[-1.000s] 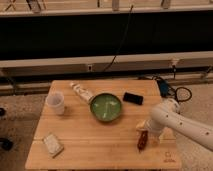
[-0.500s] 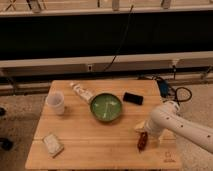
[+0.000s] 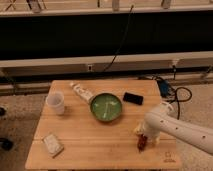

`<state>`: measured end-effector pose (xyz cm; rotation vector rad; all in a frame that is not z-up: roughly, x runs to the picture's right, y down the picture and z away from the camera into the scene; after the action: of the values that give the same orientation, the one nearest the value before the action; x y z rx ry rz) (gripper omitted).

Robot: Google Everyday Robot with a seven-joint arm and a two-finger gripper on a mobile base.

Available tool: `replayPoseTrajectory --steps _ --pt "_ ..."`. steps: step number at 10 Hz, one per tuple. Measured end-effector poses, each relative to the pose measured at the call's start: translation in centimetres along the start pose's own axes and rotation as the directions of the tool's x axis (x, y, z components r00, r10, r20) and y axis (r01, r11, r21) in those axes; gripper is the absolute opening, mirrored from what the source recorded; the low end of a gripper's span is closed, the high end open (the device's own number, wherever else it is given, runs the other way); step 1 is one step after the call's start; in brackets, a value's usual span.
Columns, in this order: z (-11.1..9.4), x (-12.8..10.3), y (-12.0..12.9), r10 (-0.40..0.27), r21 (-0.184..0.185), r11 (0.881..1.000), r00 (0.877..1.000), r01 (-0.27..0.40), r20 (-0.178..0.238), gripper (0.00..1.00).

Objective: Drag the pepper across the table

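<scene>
The pepper (image 3: 142, 143) is a small dark red-brown tapered thing lying on the light wooden table (image 3: 95, 140) near its front right part. My gripper (image 3: 143, 133) hangs at the end of the white arm (image 3: 175, 127), which comes in from the right. It sits right over the pepper's upper end and hides part of it. Whether it touches the pepper does not show.
A green pan (image 3: 106, 107) stands mid-table, with a flat black rectangular object (image 3: 133, 98) to its right. The pan's white handle points back and left and a white cup (image 3: 55, 102) stands at the left. A pale packet (image 3: 52, 144) is front left. A dark logo (image 3: 169, 159) marks the front right corner.
The arm's wrist end has shifted left and lower, closing onto the pepper. The pepper itself has barely moved.
</scene>
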<state>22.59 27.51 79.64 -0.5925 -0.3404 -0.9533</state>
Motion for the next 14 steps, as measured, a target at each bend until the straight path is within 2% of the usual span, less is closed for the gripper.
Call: replayPoseTrajectory --steps 2,4,6,10,14 --pt "-0.4 0.1 -0.1 0.002 -0.001 1.0 1.0 -0.002 -0.007 0.16" --pt "-0.7 0.0 0.0 0.002 -0.001 1.0 1.0 -0.002 -0.003 0.02" --pt "-0.7 0.1 -0.2 -0.002 0.002 1.0 1.0 0.002 -0.006 0.0" --pt "-2.1 2.1 -2.1 -0.012 0.018 1.0 0.997 0.013 -0.072 0.0" --pt "-1.7 3.5 -3.2 -0.02 0.02 1.0 0.994 0.022 -0.109 0.0"
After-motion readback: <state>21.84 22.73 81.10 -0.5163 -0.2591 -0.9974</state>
